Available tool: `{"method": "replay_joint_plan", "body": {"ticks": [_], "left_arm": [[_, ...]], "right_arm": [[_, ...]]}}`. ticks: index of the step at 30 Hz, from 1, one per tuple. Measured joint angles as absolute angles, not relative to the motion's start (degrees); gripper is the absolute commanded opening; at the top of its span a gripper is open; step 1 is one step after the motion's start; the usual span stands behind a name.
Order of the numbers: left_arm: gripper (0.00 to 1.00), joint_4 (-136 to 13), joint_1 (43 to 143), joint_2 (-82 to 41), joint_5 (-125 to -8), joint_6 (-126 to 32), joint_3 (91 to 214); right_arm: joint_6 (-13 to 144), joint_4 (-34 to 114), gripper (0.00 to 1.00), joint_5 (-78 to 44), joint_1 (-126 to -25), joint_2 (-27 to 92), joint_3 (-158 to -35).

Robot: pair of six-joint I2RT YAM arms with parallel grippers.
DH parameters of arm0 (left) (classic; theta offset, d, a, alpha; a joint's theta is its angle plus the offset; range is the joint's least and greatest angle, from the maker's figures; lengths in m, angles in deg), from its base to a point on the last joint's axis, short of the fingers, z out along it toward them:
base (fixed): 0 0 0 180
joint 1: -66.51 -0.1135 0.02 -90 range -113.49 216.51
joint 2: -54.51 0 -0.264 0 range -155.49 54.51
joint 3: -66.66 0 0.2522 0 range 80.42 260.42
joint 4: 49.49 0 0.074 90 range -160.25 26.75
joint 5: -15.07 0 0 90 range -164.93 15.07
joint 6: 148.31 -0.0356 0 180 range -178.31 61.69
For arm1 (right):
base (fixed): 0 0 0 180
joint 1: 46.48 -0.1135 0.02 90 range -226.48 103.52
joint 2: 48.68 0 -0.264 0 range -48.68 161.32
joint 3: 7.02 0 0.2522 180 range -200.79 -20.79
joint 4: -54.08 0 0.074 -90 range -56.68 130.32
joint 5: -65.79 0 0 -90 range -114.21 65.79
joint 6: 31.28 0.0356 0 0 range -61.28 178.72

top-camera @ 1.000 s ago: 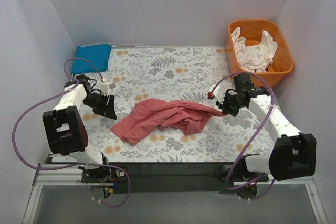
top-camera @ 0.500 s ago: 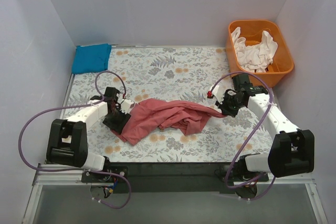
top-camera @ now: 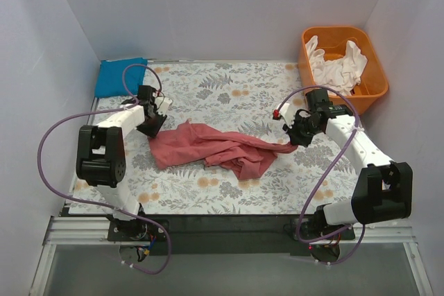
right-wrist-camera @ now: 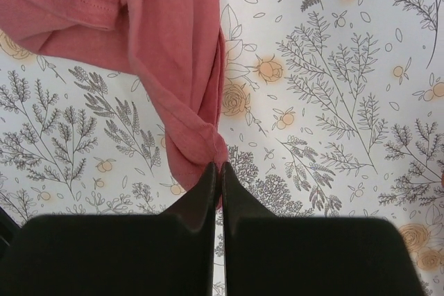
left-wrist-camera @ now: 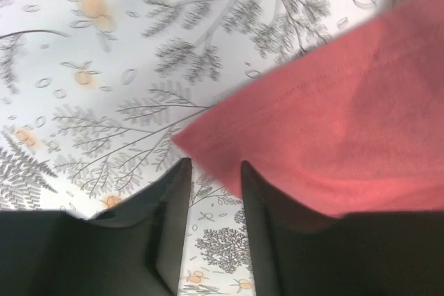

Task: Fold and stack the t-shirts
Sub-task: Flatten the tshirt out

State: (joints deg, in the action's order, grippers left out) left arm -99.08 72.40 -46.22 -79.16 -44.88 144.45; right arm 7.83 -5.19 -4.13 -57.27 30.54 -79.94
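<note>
A crumpled red t-shirt [top-camera: 215,150] lies across the middle of the floral table. My right gripper [top-camera: 295,138] is shut on its right end, a bunched fold pinched at the fingertips in the right wrist view [right-wrist-camera: 216,166], with the shirt [right-wrist-camera: 173,46] trailing up and left. My left gripper [top-camera: 154,124] is at the shirt's upper left corner. In the left wrist view the gripper [left-wrist-camera: 215,168] stands open, table showing between the jaws, and the shirt's hem [left-wrist-camera: 333,123] lies under the right finger. A folded blue t-shirt [top-camera: 120,75] lies at the back left corner.
An orange basket [top-camera: 379,89] stands at the back right with white t-shirts [top-camera: 336,67] in it. White walls close in the table on the left, back and right. The arms' purple cables loop over the left and right table edges.
My left gripper swung in to the shirt's left corner, then moved toward the back; the shirt's left end shifted back with it. My right gripper moved slightly back, still holding the shirt.
</note>
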Motion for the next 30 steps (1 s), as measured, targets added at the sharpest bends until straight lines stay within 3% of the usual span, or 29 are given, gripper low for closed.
{"method": "replay_joint_plan", "body": {"ticks": [3, 10, 12, 30], "left_arm": [[0.45, -99.3, 70.6, -44.6, -76.7, -43.6, 146.2], [0.48, -101.9, 67.3, -43.8, -72.1, -36.2, 148.2], [0.57, -102.7, 67.1, -45.2, -71.8, -32.8, 148.9], [0.57, -103.0, 67.8, -47.3, -79.2, -8.2, 143.6]], "right_arm": [[8.7, -5.2, 0.01, -3.4, -57.3, 30.7, -80.7], [9.7, -5.2, 0.01, -2.6, -57.3, 31.5, -81.1], [9.9, -5.2, 0.01, -2.6, -57.3, 31.8, -81.1], [10.8, -5.4, 0.01, -2.6, -57.3, 32.2, -81.9]]}}
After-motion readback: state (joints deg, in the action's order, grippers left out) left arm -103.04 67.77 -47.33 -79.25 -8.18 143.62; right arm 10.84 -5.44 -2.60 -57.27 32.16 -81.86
